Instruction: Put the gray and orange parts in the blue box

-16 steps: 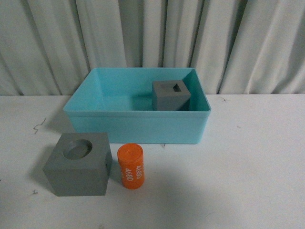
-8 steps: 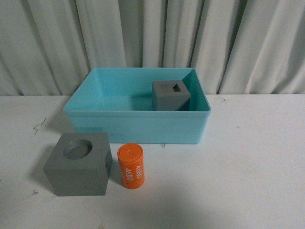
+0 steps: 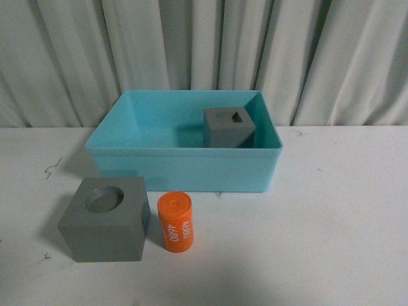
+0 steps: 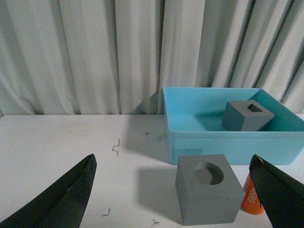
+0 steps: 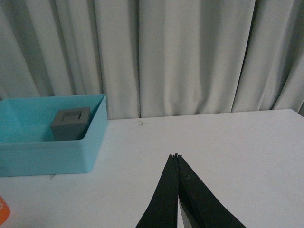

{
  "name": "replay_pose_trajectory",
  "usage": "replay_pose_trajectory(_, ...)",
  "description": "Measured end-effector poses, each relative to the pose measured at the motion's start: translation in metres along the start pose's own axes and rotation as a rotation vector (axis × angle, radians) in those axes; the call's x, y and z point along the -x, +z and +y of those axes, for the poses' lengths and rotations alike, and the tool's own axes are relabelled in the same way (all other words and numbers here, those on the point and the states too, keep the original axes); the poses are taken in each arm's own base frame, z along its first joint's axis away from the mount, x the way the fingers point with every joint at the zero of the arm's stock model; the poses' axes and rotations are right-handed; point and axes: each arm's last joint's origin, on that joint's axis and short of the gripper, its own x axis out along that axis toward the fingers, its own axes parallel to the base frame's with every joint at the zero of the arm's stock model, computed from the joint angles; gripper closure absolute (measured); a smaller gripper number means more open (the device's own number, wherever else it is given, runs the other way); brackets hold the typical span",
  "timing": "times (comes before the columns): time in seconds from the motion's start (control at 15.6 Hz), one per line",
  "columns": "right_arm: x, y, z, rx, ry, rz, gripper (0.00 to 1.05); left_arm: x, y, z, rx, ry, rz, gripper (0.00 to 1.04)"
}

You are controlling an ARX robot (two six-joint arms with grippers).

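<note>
The orange cylinder is standing still just right of the near gray cube. The other cube is lying in the blue box, far right. The left gripper is gaping wide; the right gripper is pinched together. An off-centre nudge risks sending the cylinder rolling away.

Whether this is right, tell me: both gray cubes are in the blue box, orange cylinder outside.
Wrong: only the rectangular-recess cube is in the blue box; the round-recess cube sits outside, beside the orange cylinder. Front view shows it.
</note>
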Motion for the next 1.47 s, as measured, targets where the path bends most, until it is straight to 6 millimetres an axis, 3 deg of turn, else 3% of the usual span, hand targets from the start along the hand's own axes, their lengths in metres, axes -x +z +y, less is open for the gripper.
replay_pose_trajectory(0.7, 0.019, -0.003, 0.0, 0.0, 0.0, 0.007, 1.03, 0.0, 0.0, 0.0, 0.0, 0.0, 0.0, 0.07)
replay_pose_trajectory(1.22, 0.019, -0.003, 0.0, 0.001, 0.0, 0.008, 0.08, 0.0, 0.0, 0.0, 0.0, 0.0, 0.0, 0.07)
replay_pose_trajectory(1.28, 0.019, -0.003, 0.0, 0.0, 0.0, 0.009, 0.05, 0.002, -0.001, -0.001, 0.035, -0.045, 0.205, 0.07)
replay_pose_trajectory(1.34, 0.018, -0.003, 0.0, 0.0, 0.003, 0.009, 0.07, -0.008, 0.007, -0.006, 0.099, -0.089, 0.547, 0.07)
replay_pose_trajectory(1.47, 0.019, -0.003, 0.0, 0.0, 0.0, 0.009, 0.06, -0.04, 0.018, -0.024, 0.073, -0.155, 0.654, 0.07)
